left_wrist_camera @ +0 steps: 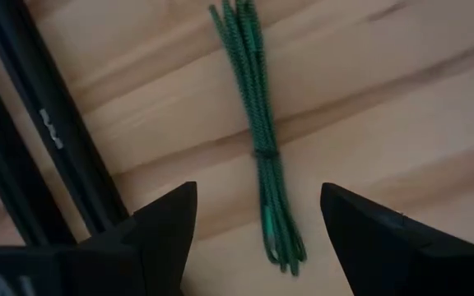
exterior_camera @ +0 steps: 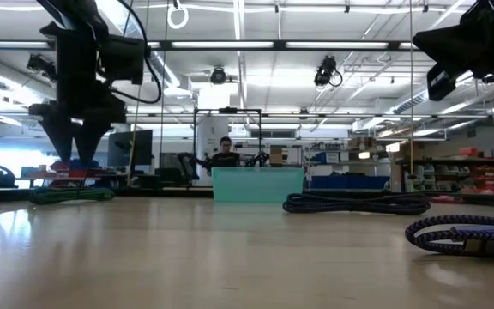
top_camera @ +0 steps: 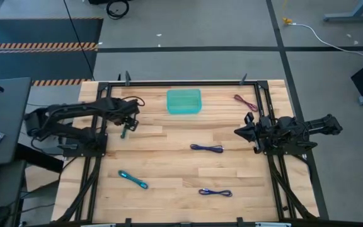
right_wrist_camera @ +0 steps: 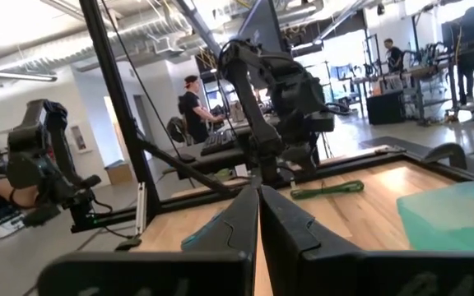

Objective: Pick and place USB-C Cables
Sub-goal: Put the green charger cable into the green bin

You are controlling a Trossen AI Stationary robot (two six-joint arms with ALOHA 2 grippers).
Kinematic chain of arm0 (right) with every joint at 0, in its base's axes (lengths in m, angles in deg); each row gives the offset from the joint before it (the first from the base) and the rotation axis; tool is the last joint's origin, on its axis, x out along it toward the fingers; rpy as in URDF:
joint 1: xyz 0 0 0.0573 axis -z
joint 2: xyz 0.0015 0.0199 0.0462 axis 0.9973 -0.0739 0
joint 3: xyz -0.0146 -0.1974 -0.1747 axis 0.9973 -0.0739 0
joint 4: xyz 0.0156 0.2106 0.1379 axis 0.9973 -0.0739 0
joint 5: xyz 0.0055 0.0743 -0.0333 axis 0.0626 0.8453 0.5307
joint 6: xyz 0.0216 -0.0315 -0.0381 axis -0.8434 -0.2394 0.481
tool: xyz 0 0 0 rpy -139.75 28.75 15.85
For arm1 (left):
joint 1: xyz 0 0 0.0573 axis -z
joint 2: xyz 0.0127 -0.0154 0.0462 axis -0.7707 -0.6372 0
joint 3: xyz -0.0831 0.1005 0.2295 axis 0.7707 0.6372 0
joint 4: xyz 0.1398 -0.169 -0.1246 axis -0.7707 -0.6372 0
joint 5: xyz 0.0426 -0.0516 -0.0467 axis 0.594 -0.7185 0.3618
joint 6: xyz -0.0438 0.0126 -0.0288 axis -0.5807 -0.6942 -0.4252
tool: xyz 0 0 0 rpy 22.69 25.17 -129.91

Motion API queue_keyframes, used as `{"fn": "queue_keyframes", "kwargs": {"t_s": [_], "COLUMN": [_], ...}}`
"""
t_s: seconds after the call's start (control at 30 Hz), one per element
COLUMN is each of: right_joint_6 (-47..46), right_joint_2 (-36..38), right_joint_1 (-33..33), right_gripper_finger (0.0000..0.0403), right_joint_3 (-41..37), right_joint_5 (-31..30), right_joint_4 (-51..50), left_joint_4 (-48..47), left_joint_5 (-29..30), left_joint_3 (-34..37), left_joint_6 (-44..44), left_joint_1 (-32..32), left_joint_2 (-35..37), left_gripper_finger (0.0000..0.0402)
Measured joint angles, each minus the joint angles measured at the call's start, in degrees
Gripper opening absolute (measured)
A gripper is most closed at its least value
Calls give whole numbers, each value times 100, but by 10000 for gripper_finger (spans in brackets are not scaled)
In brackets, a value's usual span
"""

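Note:
The green cable point(top_camera: 126, 130) lies flat on the wooden table, left of the teal tray point(top_camera: 184, 102). My left gripper point(top_camera: 128, 123) hangs over it, pointing down and open. In the left wrist view the cable point(left_wrist_camera: 257, 123) runs between the two fingers of the left gripper point(left_wrist_camera: 257, 220) without touching them. In the low view the left gripper point(exterior_camera: 80, 148) is above the green cable point(exterior_camera: 71, 196). A maroon cable point(top_camera: 246, 102), two dark blue cables point(top_camera: 207, 148) point(top_camera: 215, 192) and a teal cable point(top_camera: 133, 180) lie on the table. My right gripper point(top_camera: 240, 132) waits shut at the right edge.
The black frame rails point(top_camera: 266, 113) run along the table's edges, and one rail point(left_wrist_camera: 48, 131) lies close beside the green cable. The tray point(exterior_camera: 257, 184) stands toward the far edge. Bare wood lies between the cables in the middle of the table. People stand in the room beyond.

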Motion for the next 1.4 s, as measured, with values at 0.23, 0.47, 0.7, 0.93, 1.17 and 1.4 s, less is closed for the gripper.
{"fn": "queue_keyframes", "kwargs": {"t_s": [0.23, 0.47, 0.7, 0.93, 1.17, 1.4], "right_joint_6": [-60, -78, -92, -123, -193, -274], "right_joint_2": [-1, -1, -1, -1, -2, 0], "right_joint_1": [-1, -1, -2, -1, 0, 0], "right_gripper_finger": [23, 23, 23, 23, 23, 23], "right_joint_3": [0, 0, 0, 0, 0, 0], "right_joint_5": [38, 48, 55, 56, 77, 303], "right_joint_4": [-119, -132, -139, -140, -178, -178], "left_joint_4": [831, 956, 1785, 1780, 1782, 1863], "left_joint_5": [-249, -234, -236, -236, -270, -361], "left_joint_3": [258, 548, 797, 802, 785, 775], "left_joint_6": [152, 187, 276, 304, 345, 459], "left_joint_1": [-122, -334, -417, -417, -415, -409], "left_joint_2": [-443, -857, -885, -885, -1017, -1211], "left_gripper_finger": [268, 268, 265, 235, 167, 72]}}
